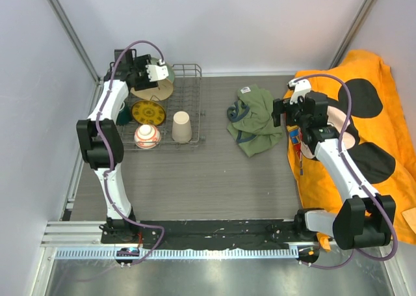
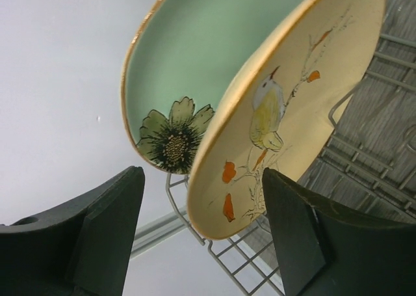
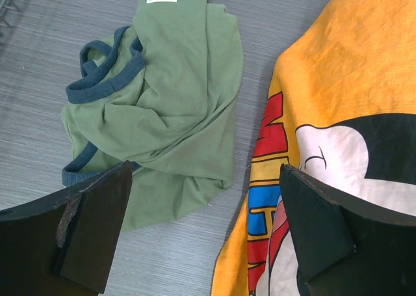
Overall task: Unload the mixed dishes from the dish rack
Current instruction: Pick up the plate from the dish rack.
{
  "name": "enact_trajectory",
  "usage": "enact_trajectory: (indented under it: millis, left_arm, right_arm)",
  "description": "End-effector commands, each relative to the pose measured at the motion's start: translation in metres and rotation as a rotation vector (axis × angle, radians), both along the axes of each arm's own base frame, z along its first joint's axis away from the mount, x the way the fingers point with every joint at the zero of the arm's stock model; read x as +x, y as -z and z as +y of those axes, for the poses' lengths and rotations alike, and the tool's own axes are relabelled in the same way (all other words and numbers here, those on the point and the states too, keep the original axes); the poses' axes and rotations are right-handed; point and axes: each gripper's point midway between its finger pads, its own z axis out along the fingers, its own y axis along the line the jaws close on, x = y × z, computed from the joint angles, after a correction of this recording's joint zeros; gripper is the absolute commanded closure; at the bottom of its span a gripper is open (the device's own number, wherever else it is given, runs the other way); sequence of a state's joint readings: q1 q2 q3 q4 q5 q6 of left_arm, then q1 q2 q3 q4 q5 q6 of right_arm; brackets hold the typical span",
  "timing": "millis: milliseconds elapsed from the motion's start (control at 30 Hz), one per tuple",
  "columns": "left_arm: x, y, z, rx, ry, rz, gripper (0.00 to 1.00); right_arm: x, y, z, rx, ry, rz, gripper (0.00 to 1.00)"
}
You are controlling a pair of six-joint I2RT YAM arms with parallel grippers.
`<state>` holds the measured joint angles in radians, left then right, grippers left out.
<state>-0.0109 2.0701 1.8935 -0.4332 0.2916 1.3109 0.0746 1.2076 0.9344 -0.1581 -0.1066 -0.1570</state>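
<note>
Grey rack [image 1: 188, 66], cream plate [image 2: 305, 81] and green plate [image 2: 201, 49] on edge inside: hovers before them with left pincer [image 2: 201, 179] spread wide; holds right pincer [image 3: 205, 172] spread wide above shirt [image 3: 175, 101].

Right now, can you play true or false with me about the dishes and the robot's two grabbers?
1. The left gripper is open. True.
2. The cup sits outside the rack. False: it stands inside the rack.
3. The cream plate has a bird painted on it. True.
4. The right gripper is holding the cloth. False: it is open over the cloth and holds nothing.
5. The bowl is in the rack. True.
</note>
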Motion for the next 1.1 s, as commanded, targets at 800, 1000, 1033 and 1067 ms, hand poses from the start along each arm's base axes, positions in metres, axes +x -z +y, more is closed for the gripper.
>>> enact_trajectory:
  millis: [800,1000,1033,1067]
  left_arm:
    - [0.005,0.011,0.004,0.085,0.057,0.031,0.94]
    - [0.006,-0.009,0.003,0.058,0.042,-0.013,1.00]
    - [0.006,-0.012,0.002,0.055,0.039,-0.019,1.00]
    - [0.006,-0.016,0.002,0.054,0.034,-0.030,1.00]
  right_arm:
    - [0.014,0.002,-0.006,-0.037,0.015,-0.006,0.00]
    - [0.014,0.000,-0.006,-0.038,0.014,-0.010,0.01]
    - [0.013,-0.002,-0.005,-0.037,0.013,-0.015,0.00]
    - [0.013,-0.002,-0.006,-0.035,0.014,-0.015,0.01]
